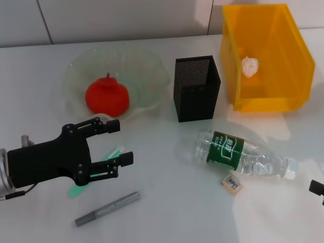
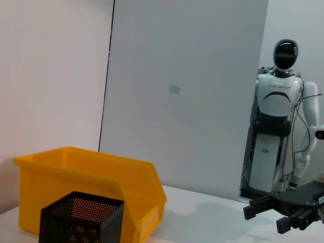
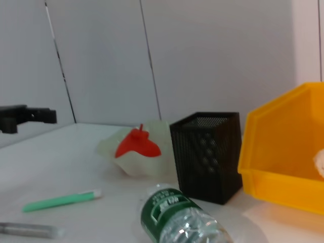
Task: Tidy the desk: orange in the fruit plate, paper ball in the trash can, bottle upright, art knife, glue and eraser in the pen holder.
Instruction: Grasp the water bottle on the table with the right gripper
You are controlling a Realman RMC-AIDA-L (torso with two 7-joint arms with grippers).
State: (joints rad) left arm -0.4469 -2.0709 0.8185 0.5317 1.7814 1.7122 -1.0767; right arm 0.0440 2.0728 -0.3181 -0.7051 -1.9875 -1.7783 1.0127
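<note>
White bench [image 1: 167, 212] runs up to a pale panelled wall, and everything sits on it in one spread. From the head view, far left, the left gripper [image 1: 117, 143] hovers low over the near bench with its jaws released, holding nothing; it half covers a green art knife [image 1: 112, 153], which the right wrist view shows whole, lying flat. Just in front lies one grey pen-like stick [image 1: 107, 208]. Behind the gripper stands the fruit plate [image 1: 147, 71] with the orange [image 1: 106, 97] inside it. Right of that, near the middle, the pen holder [image 1: 197, 88] stands upright; I cannot see whether anything is in it. In front of it the bottle [image 1: 240, 154] lies on its side, cap pointing right, and the eraser [image 1: 232, 183] rests just beside it on the near side. Far right at the back, the trash can [image 1: 268, 55] holds the paper ball [image 1: 249, 66].

Only a black tip of the right gripper [image 1: 316, 187] shows at the right edge of the head view; the left wrist view shows it across the bench, jaws apart and empty. That view alone also shows a white humanoid robot [image 2: 281, 111] standing by the wall.

One each: orange, paper ball, bottle, eraser, knife, stick.
</note>
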